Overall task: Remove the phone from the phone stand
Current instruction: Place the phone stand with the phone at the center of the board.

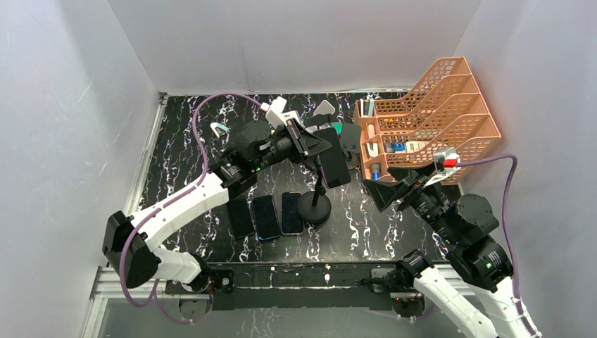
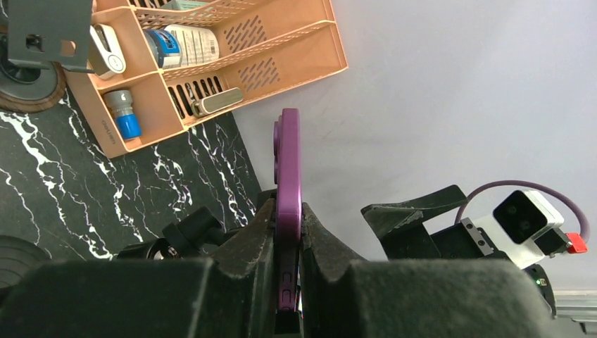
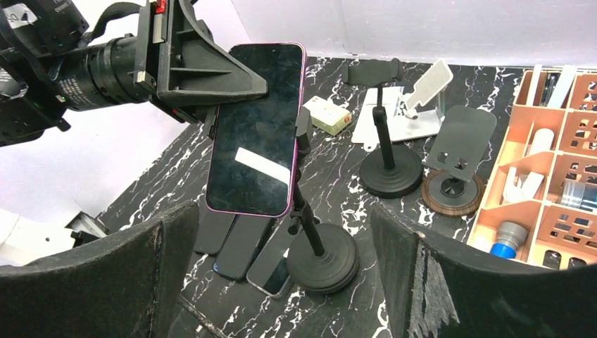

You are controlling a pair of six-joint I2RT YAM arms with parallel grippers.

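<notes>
The left pincer (image 2: 288,274) squeezes the purple phone (image 3: 257,130) by its edge, up beside the black stand (image 3: 320,260). The right pincer (image 3: 281,267) is spread wide, holding nothing.

You won't find any text you can read here: the white bottle (image 2: 184,44) lying in the orange organizer (image 2: 310,49) carries a blue-and-white label, but its print is too small to make out. The small box (image 3: 327,115) on the table behind the phone stand (image 3: 318,253) has markings that are just a blur. The phone (image 3: 258,127) shows a dark, blank screen.
</notes>
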